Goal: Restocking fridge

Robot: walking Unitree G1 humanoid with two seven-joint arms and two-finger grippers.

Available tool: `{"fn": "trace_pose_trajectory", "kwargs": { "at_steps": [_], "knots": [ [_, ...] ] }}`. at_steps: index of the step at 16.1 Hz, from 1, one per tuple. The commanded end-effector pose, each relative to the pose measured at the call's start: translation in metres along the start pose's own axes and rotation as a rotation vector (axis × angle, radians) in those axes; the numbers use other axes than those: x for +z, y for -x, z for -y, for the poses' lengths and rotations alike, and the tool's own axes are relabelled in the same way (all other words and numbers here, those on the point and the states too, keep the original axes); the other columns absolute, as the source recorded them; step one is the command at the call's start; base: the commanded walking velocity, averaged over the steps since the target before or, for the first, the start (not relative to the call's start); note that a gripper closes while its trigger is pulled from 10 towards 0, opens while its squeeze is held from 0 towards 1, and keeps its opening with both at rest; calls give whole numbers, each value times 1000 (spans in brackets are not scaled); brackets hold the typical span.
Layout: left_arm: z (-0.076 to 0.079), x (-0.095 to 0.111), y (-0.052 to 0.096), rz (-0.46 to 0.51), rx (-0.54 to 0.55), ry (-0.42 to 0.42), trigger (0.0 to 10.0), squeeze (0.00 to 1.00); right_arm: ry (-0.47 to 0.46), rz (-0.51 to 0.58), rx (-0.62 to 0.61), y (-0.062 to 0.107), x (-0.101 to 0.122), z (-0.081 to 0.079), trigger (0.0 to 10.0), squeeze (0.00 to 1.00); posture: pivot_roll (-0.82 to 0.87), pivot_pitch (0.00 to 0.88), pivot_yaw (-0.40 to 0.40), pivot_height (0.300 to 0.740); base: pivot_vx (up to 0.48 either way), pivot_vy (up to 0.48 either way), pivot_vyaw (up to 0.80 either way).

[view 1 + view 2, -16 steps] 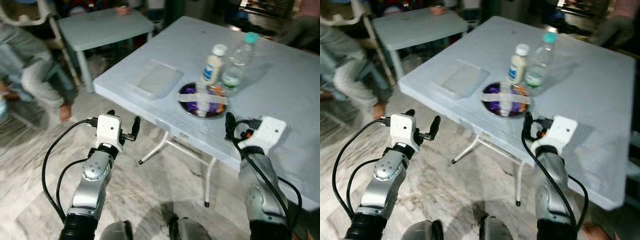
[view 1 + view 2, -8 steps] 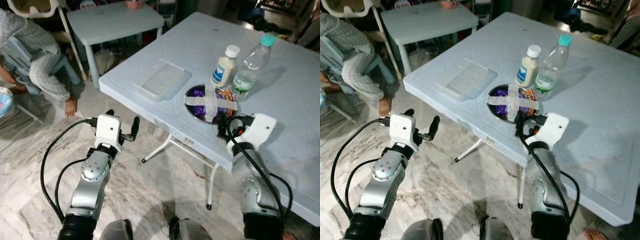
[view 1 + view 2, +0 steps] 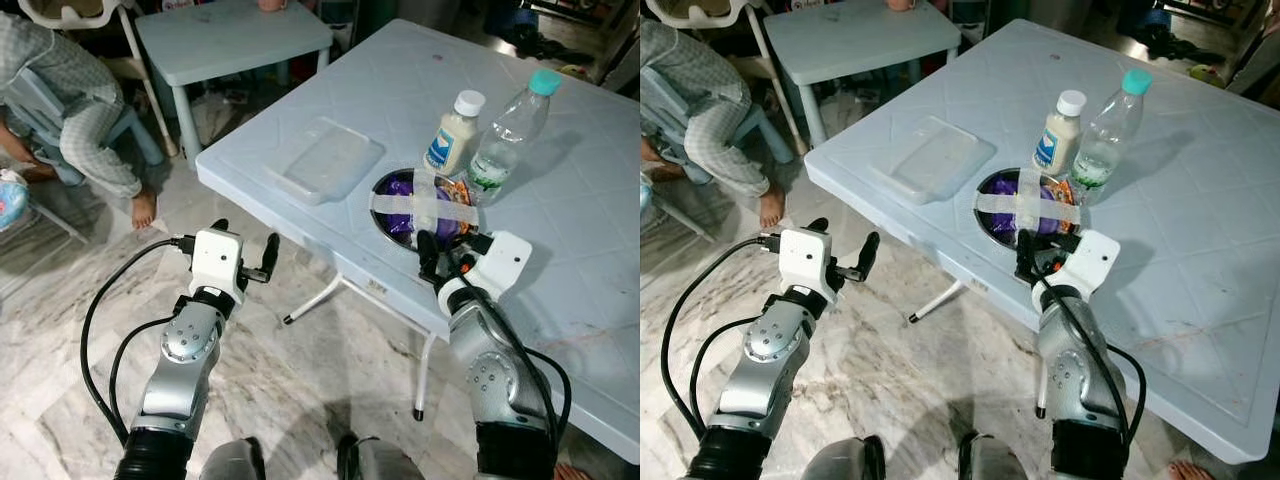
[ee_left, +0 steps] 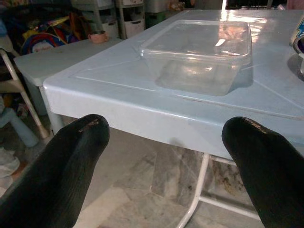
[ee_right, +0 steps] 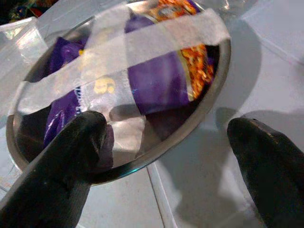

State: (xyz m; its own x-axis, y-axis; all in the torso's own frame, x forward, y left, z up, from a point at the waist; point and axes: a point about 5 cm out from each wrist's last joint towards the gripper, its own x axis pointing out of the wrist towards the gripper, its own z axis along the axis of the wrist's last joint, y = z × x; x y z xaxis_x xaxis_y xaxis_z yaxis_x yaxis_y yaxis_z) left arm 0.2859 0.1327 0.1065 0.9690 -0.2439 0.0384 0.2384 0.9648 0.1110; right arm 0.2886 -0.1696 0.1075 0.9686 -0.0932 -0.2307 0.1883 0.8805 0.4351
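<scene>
Our right gripper (image 3: pixel 1025 252), fingers spread, sits at the near rim of the taped steel bowl (image 3: pixel 1000 225) on the table (image 3: pixel 1200 220); the bowl lies just beyond it. Our left gripper (image 3: pixel 268 255), also open, hangs off-table, farther away.

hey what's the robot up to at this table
The right gripper is open at the near rim of a steel bowl holding purple snack packs under crossed tape, not yet gripping it. Behind the bowl stand a white bottle and a water bottle; a clear tub lies beside it. The left gripper is open off the table edge. A person sits nearby.
</scene>
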Motion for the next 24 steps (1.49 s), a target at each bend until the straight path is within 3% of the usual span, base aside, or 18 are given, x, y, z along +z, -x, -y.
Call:
{"fn": "trace_pose_trajectory", "kwargs": {
  "at_steps": [1, 3, 4, 5, 7, 12, 14, 21, 22, 23, 24],
  "knots": [
    [2, 1, -1, 1, -8, -10, 10000, 0, -19, -35, -42, 0, -5, 7, 392, 0, 17, 116, -13, 740, 0, 0, 0],
    [2, 2, -2, 3, -6, -10, 10000, 0, -18, -34, -48, -3, -2, 8, 275, 0, 18, 116, -12, 740, 0, 0, 0],
    [3, 3, -3, 7, -4, -9, 10000, 0, -9, -9, -57, -7, 5, 10, 784, 0, 18, 115, -13, 740, 0, 0, 0],
    [3, 3, -3, 9, -3, -9, 10000, 0, -7, 5, -61, -8, 10, 10, 3373, 0, 17, 114, -12, 740, 0, 0, 0],
    [4, 3, -4, 10, -3, -7, 10000, 0, -5, 20, -74, -12, 17, 12, 10000, 0, 17, 113, -10, 740, 0, 0, 0],
    [5, 4, -5, 14, -5, -6, 10000, 0, 7, 15, -78, -21, 25, 16, 10000, 0, 19, 113, -9, 740, 0, 0, 0],
    [4, 5, -5, 14, -3, -8, 10000, 0, -48, -23, -49, -27, 24, 12, 10000, 0, 23, 114, -9, 740, 0, 0, 0],
    [4, 5, -5, 15, -5, -9, 10000, 0, -130, -111, -41, -15, 12, -5, 10000, 0, 19, 117, -10, 740, 0, 0, 0],
    [4, 6, -6, 18, -4, -9, 10000, 0, -151, -124, -31, -14, 11, -7, 745, 0, 18, 117, -11, 740, 0, 0, 0],
    [4, 7, -7, 21, -4, -8, 10000, 0, -176, -135, -17, -13, 10, -10, 0, 0, 19, 117, -13, 740, 0, 0, 0],
    [4, 7, -7, 20, -4, -8, 10000, 0, -174, -140, -19, -13, 10, -10, 0, 0, 20, 115, -14, 740, 0, 0, 0]
  ]
}}
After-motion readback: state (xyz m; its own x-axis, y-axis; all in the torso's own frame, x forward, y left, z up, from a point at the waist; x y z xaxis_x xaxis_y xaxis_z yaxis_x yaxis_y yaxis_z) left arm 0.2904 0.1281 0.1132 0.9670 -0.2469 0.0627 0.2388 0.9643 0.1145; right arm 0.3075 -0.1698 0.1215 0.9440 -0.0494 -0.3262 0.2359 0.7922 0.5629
